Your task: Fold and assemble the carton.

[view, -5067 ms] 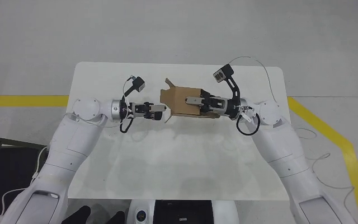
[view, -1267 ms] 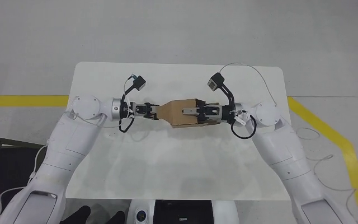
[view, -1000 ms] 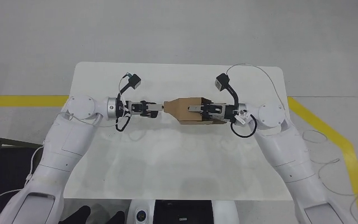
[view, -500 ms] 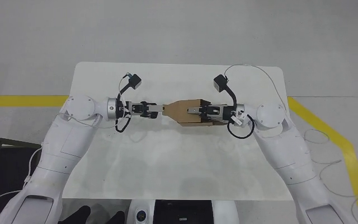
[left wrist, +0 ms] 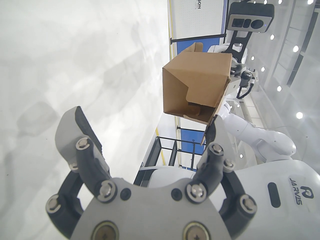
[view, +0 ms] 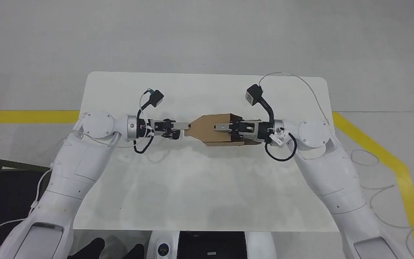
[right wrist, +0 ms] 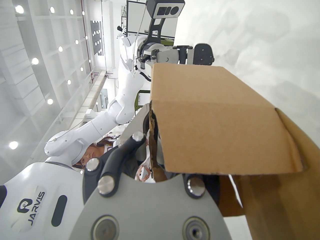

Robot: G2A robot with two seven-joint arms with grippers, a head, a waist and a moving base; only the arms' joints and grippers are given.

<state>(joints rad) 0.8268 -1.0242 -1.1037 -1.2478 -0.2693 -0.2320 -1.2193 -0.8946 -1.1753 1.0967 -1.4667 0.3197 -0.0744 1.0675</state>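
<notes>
The brown carton [view: 217, 129] hangs above the middle of the white table [view: 207, 188], lying on its side between both arms. My right gripper [view: 234, 127] is shut on the wall at its right end; in the right wrist view the carton [right wrist: 212, 126] covers one finger of that gripper [right wrist: 155, 136]. My left gripper [view: 180, 127] is at the carton's tapered left end. Its wrist view shows that gripper [left wrist: 145, 123] open, one fingertip [left wrist: 212, 129] touching a flap edge of the carton [left wrist: 195, 86], whose open end faces it with flaps partly folded in.
The table's back edge [view: 207, 74] is well away from the arms. A yellow floor line [view: 39, 116] runs on both sides. A cable [view: 291, 78] loops over the right arm.
Since five seconds ago the right arm has turned the carton flat and the raised flap has gone down. The left gripper is still open at the left end. Over the last second little has moved.
</notes>
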